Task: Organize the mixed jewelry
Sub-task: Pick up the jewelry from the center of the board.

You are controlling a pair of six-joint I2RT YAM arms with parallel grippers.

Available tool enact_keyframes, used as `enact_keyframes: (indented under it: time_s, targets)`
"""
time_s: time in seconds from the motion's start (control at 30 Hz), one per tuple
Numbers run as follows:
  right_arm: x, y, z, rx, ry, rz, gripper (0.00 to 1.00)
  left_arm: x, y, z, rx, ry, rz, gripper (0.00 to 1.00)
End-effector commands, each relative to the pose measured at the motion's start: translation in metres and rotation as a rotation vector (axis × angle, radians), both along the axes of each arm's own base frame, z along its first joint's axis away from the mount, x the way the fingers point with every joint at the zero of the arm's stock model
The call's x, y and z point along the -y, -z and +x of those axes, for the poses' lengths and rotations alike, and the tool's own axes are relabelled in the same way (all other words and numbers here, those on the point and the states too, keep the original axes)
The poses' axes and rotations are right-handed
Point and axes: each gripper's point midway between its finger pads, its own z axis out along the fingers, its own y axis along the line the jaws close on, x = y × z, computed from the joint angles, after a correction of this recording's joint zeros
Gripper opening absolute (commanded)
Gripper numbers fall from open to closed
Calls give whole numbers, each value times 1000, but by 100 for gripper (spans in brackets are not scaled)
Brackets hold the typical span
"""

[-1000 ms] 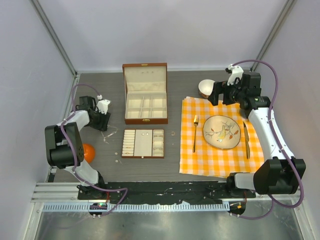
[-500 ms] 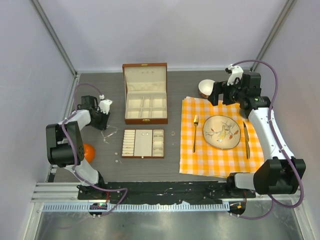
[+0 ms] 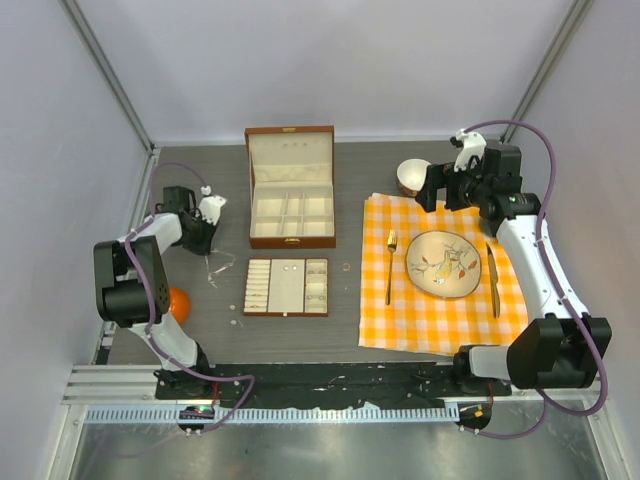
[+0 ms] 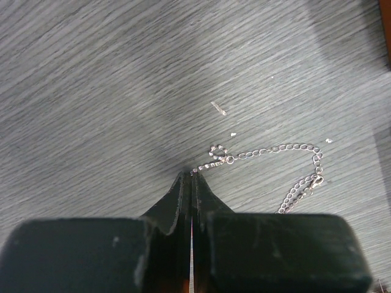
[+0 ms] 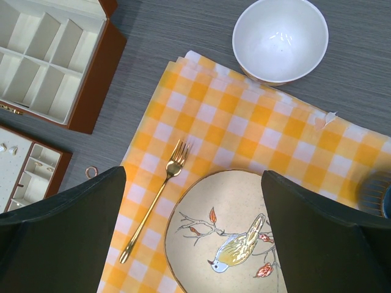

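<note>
Chain (image 3: 213,266) lies on the dark counter (image 3: 190,320), left of the tray (image 3: 290,296), with its far end at the left fingers (image 3: 203,244). From above, that arm has drawn slightly toward the back right in the last second. A ring (image 3: 346,268) sits loose between the tray and the checked cloth (image 3: 440,320), and pale specks lie near the tray's left edge. The box (image 3: 290,240) stands open behind. Plain pale walls and metal posts close the counter in.

In the left wrist view, the left fingers (image 4: 177,204) have just pinched fully together. The beaded end of the chain (image 4: 272,148) runs right into their tips, so it looks nipped. If so, the chain is ready to be lifted and carried to the tray. A stud (image 4: 218,108) and two tiny bits lie apart on the grey wood grain.

In the right wrist view, the right fingers (image 5: 67,213) are spread wide with nothing between them, above the cloth. The ring (image 5: 91,172) shows beside the tray's corner.
</note>
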Motion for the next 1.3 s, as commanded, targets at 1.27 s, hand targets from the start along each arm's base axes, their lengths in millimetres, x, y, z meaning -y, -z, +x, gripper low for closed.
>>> enact_keyframes:
  time_s: [1.27]
  targets:
    - [-75, -23, -5, 31, -238, -22, 100, 65, -143, -50, 286, 214, -239, 0]
